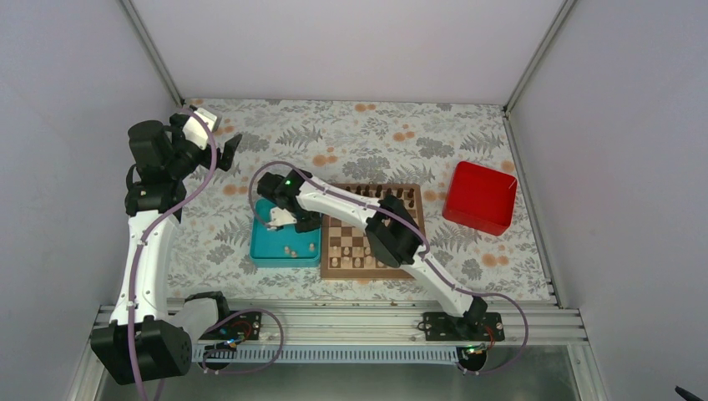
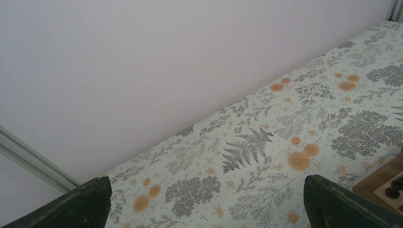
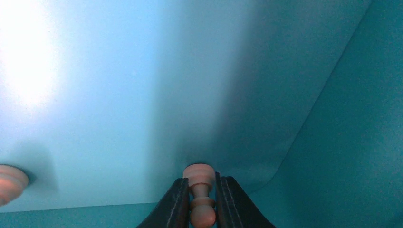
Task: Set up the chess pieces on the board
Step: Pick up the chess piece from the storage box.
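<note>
The board (image 1: 367, 274) lies mid-table, with several pale chess pieces (image 1: 355, 251) on its near rows. More pale pieces (image 1: 290, 249) lie in the teal tray (image 1: 260, 251) to its left. My right gripper (image 1: 280, 219) reaches down into that tray. In the right wrist view its fingers (image 3: 177, 202) are shut on a pale pawn (image 3: 199, 173) that touches the tray floor, base away from the camera. Another pale piece (image 3: 9, 183) shows at the left edge. My left gripper (image 1: 230, 142) hangs open and empty over the back left of the table (image 2: 206, 185).
A red box (image 1: 480, 197) stands to the right of the board. Dark pieces (image 1: 386, 194) line the board's far rows. The board's corner (image 2: 380, 178) with one dark piece (image 2: 394, 190) shows in the left wrist view. The right arm stretches across the board.
</note>
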Controlling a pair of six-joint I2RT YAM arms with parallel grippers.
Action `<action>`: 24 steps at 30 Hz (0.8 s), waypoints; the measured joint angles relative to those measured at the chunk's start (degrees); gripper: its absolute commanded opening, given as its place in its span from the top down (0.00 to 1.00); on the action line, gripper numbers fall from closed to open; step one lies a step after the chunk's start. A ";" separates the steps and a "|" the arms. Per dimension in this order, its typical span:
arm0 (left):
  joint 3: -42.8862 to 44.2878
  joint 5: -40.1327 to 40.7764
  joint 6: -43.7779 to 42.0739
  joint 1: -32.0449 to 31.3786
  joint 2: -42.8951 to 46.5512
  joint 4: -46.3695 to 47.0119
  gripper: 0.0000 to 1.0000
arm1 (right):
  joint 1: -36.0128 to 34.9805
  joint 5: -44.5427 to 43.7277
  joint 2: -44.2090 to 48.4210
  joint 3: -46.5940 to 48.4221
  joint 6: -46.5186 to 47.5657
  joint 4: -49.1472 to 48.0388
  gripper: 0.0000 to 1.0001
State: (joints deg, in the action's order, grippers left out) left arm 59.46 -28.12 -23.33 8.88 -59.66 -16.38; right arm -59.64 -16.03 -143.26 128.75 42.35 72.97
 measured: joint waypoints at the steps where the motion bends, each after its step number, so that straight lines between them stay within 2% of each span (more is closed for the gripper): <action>1: 0.00 0.00 0.00 0.00 0.00 0.00 0.00 | 0.09 0.00 0.00 0.11 -0.02 0.09 0.88; 7: 0.00 0.00 0.00 0.00 0.00 0.00 0.00 | 0.15 -0.09 0.00 2.34 -0.22 0.28 0.92; 14: 0.00 0.04 0.00 0.00 0.00 0.00 0.00 | 0.15 1.57 2.71 2.54 -0.44 0.11 0.92; 19: 0.00 0.09 0.00 0.00 -0.02 -0.02 0.00 | 1.01 3.78 13.53 -3.93 -1.57 -0.28 0.91; 24: 0.00 0.11 0.00 0.00 -0.07 -0.07 0.00 | 5.53 6.23 29.42 -16.09 -3.32 -0.35 0.90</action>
State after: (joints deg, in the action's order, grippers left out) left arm 59.46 -28.01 -23.33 8.88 -59.72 -16.45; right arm -54.11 -9.80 -113.84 112.66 39.03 72.62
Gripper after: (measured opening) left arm 0.999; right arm 0.106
